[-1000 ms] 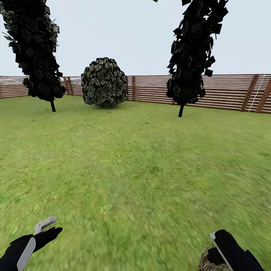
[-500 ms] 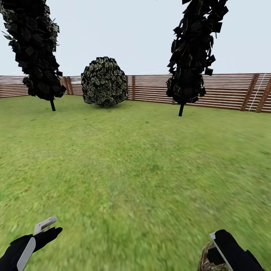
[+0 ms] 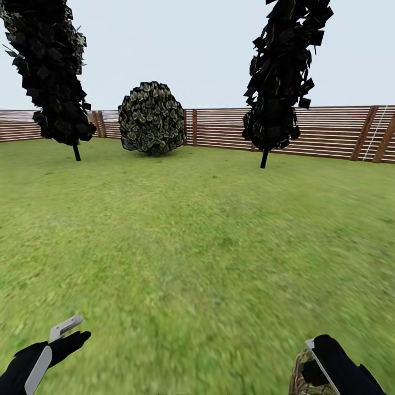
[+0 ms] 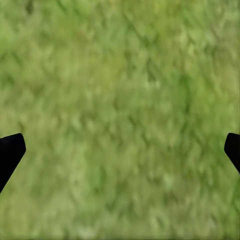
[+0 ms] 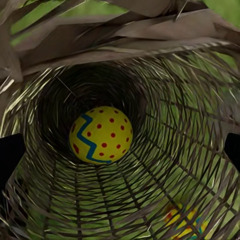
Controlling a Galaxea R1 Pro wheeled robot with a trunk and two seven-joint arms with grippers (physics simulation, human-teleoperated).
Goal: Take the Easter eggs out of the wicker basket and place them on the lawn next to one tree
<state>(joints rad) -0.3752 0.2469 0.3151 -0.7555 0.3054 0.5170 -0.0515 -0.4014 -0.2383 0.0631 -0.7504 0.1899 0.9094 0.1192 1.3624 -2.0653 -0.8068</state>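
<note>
One Easter egg lies deep in the wicker basket, straight ahead of the right gripper along the line of its fingers, so the basket's long axis runs away from that gripper and its mouth faces it. A second egg shows through the weave, off to one side and nearer the gripper (whether it sits inside or outside the wall I cannot tell). A third egg I cannot pick out.

In the head view the basket sits right against the right gripper, low at the robot's right side; the dark fingertips at both edges of the wrist view stand well apart, with the basket rim between them, but whether they clamp it I cannot tell. The right arm is plainly the nearer one.

The left gripper hangs low on the robot's other side, fingers spread, over bare lawn.

Ahead across the lawn stand two dark narrow trees, a round bush and the fence.
</note>
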